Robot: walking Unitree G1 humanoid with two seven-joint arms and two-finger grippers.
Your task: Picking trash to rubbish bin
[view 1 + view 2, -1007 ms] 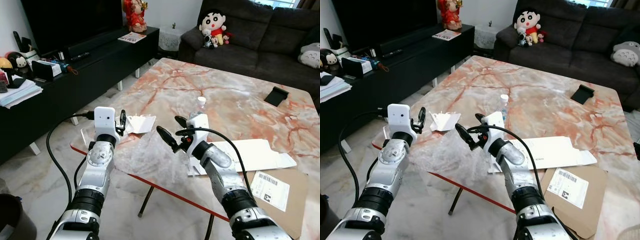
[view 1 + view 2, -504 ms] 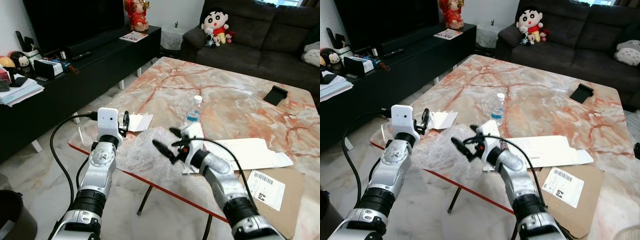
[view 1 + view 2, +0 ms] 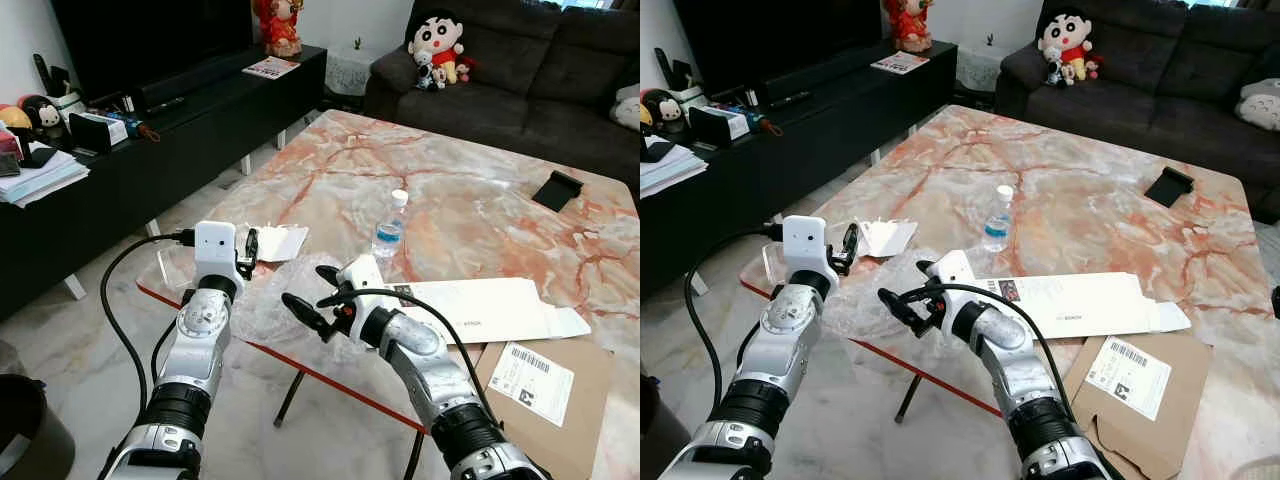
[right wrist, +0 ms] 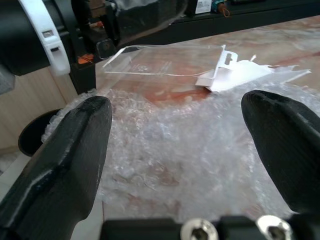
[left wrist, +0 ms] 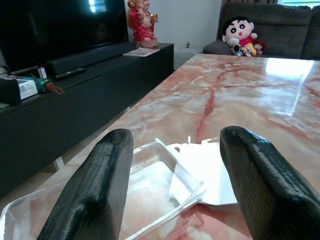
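A sheet of clear bubble wrap (image 3: 262,305) lies on the near left corner of the marble table (image 3: 470,200). My right gripper (image 3: 312,294) hovers open just over it, its fingers spread wide above the wrap (image 4: 190,150) with nothing between them. My left gripper (image 3: 246,250) stands open at the table's left edge, beside the wrap. Ahead of its fingers lie a clear plastic blister pack (image 5: 95,200) and a crumpled white paper (image 5: 205,175). A small water bottle (image 3: 390,228) stands upright further in.
A flattened white box (image 3: 500,305) and brown cardboard with a label (image 3: 545,375) lie on the table's near right. A dark bin (image 3: 28,430) stands on the floor at the near left. A black TV cabinet (image 3: 150,140) runs along the left, a sofa (image 3: 520,90) behind.
My right gripper has come down and to the left, closer over the bubble wrap. The left arm has barely moved. The camera has shifted slightly.
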